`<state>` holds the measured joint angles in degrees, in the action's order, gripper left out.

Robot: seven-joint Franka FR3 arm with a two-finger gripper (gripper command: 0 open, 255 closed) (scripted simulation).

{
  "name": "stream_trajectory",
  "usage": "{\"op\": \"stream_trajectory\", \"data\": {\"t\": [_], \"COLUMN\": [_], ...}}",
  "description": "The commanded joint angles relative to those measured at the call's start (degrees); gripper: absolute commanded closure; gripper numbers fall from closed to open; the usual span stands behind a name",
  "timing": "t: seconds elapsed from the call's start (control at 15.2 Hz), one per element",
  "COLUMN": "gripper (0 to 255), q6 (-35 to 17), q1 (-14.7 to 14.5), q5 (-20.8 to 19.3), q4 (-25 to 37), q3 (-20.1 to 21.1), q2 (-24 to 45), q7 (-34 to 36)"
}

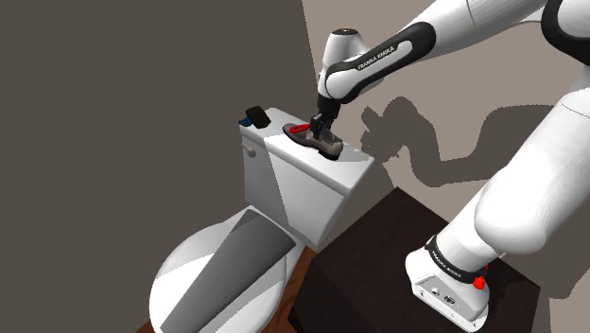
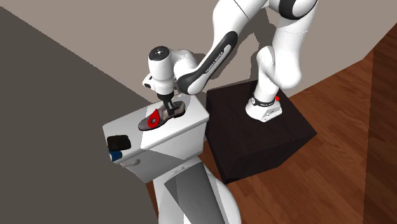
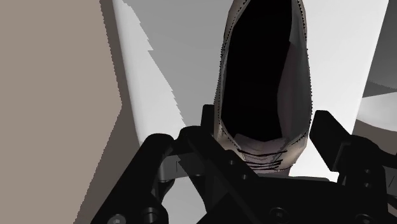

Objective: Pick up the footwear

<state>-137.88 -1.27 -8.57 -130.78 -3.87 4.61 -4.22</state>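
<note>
Gripper (image 1: pixel 325 131) is straddling the shoe (image 2: pixel 153 119) on the tank lid (image 1: pixel 355 163), jaws seemingly clamping its sides; squeezing firmly, then lifting straight, is looking safest.

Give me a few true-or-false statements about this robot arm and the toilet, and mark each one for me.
1. The shoe lies on the toilet tank's lid. True.
2. The claw is raised high, far from the shoe. False: it is down at the shoe.
3. The stand is a white box. False: it is a dark box.
4. A small black object sits near one end of the lid, apart from the shoe. True.
</note>
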Motion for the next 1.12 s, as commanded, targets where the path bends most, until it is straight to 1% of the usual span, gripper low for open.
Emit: {"op": "stream_trajectory", "data": {"t": [0.0,0.92,1.06], "gripper": [255,255,255], "q6": [0.66,11.21,11.32], "q1": [-0.02,-0.20,-0.20], "q5": [0.07,0.86,0.86], "q4": [0.12,4.58,4.64], "q3": [0.03,0.23,0.23], "q2": [-0.43,-6.55,-6.61], "q7": [-0.09,-1.38,-1.39]}}
